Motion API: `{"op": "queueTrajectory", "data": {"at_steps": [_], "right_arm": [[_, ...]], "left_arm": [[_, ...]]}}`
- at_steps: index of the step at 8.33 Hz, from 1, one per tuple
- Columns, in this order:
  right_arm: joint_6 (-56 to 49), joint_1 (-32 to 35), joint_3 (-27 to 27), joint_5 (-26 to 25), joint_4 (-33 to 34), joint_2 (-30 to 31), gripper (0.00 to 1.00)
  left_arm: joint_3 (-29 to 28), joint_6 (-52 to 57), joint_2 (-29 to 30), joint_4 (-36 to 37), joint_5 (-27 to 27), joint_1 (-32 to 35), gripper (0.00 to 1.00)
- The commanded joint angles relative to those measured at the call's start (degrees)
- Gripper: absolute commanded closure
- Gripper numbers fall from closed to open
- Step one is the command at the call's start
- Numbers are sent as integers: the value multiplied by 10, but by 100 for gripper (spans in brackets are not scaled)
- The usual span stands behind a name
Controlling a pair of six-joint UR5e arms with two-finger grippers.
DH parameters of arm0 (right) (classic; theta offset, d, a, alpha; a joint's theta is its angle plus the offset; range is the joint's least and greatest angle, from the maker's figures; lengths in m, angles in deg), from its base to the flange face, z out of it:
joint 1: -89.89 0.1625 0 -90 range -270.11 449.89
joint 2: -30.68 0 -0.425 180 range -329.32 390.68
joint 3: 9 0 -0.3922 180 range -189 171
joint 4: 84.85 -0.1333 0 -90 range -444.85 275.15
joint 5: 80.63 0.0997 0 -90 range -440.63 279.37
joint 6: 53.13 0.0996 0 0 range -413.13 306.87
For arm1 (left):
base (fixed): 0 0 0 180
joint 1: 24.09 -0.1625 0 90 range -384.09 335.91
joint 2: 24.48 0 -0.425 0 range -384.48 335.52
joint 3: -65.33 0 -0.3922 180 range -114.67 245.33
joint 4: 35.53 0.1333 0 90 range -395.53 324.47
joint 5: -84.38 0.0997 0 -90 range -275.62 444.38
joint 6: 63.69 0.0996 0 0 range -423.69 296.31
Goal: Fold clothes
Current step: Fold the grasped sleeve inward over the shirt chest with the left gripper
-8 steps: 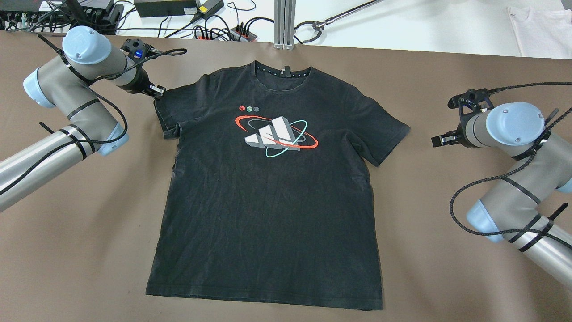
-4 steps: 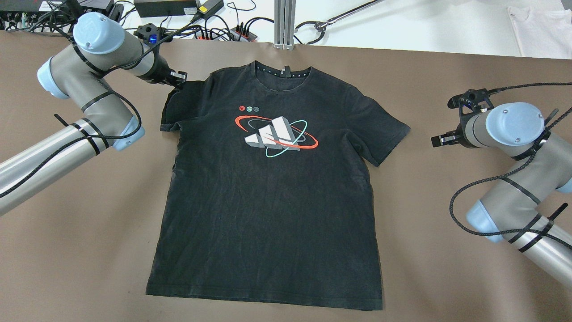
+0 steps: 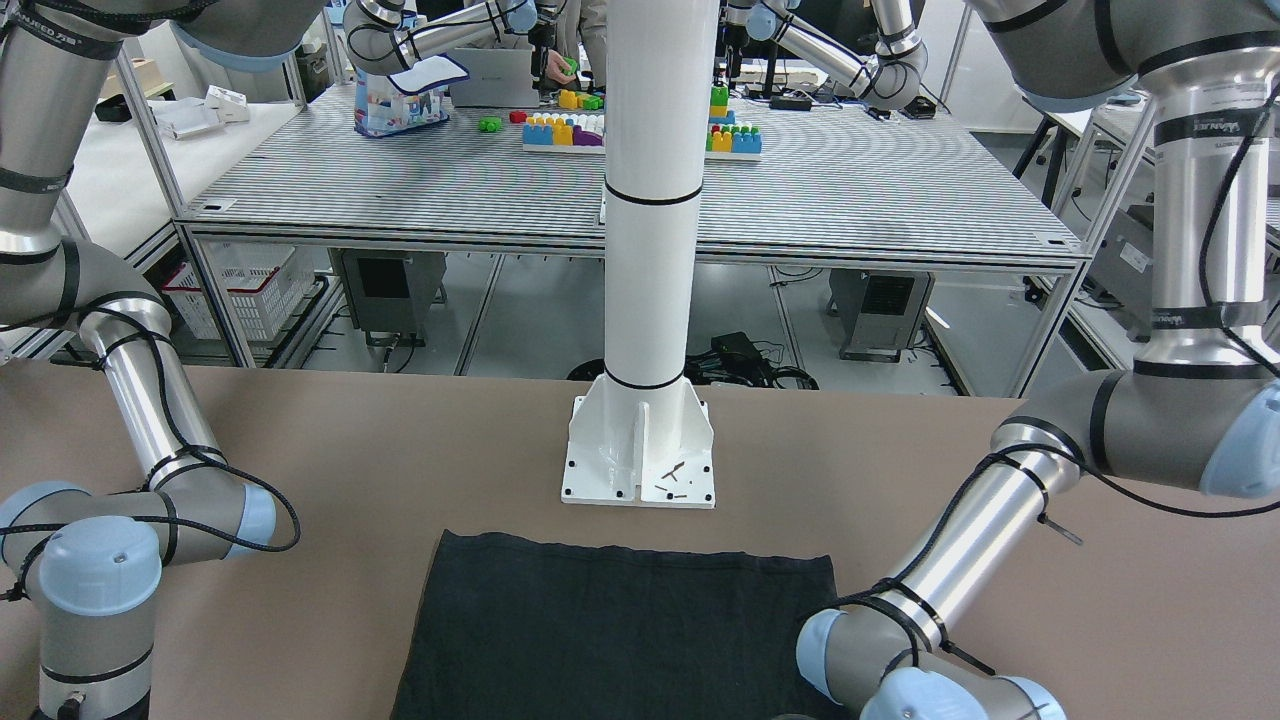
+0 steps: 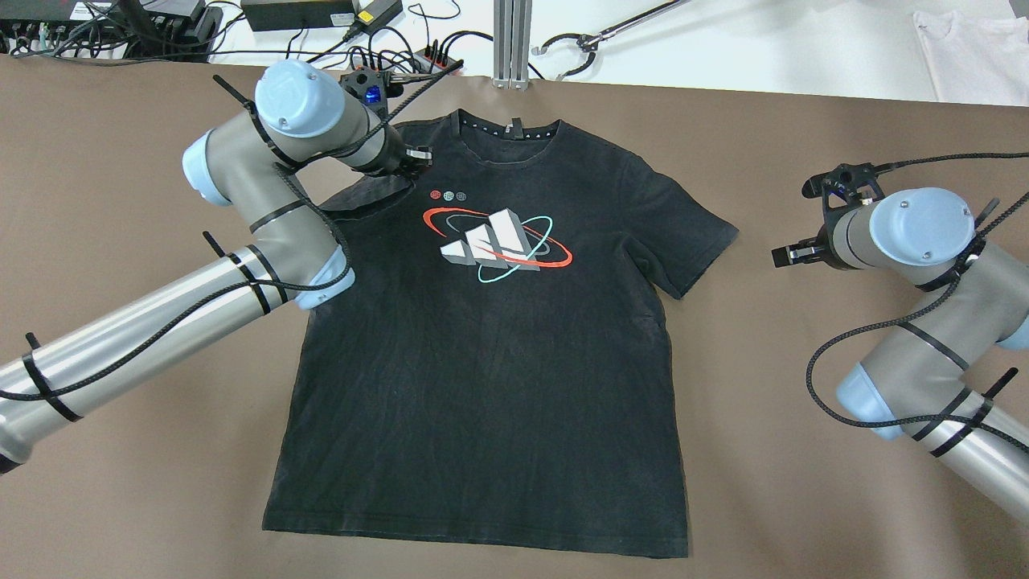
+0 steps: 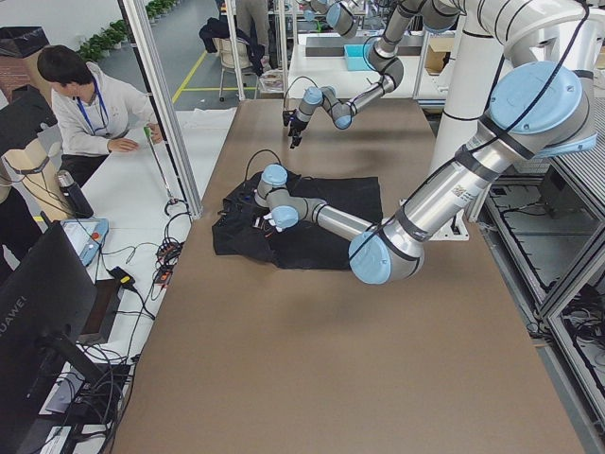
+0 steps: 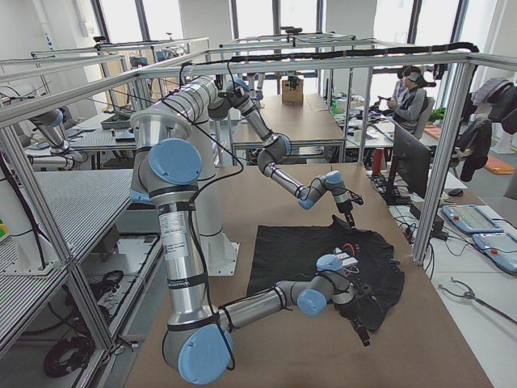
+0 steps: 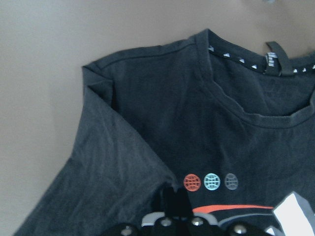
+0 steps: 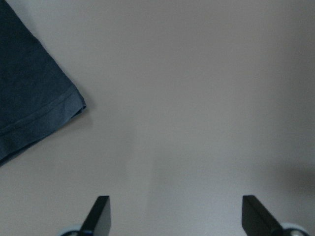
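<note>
While the left gripper (image 4: 416, 158) pinches it, the T-shirt (image 4: 482, 362) lies spread.

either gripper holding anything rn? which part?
Left gripper holds the black T-shirt by the edge of one sleeve, which is folded in over the chest. Right gripper: jaws open, empty.

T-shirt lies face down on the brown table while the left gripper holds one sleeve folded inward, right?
No: the T-shirt lies face up; the overhead view shows its printed logo. The left gripper does hold one sleeve folded inward.
</note>
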Motion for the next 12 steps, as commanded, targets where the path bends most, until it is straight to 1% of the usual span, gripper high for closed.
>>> {"op": "queueTrajectory", "data": {"at_steps": [1,5,6,7,9,10,11,12], "right_arm": [[0,-1,-1,0,0,1,6],[0,-5,-1,0,0,1,6],[0,-6,-1,-1,1,1,6],[0,-8,-1,-1,1,0,6],[20,-8,-8,0,3,-10,6],[54,-9,-26,3,2,-30,6],[79,-9,-72,5,-29,-63,6],[110,-10,-147,6,-114,-89,6]], "left_arm": [[-6,-46,28,12,56,-42,100],[-31,-55,34,7,74,-50,100],[-31,-49,33,8,74,-47,59],[-28,-55,34,5,74,-50,1],[-13,-61,37,5,70,-49,0],[-13,-61,36,5,71,-49,0],[-13,-61,35,5,72,-49,0],[-13,-60,34,5,72,-49,0]]}}
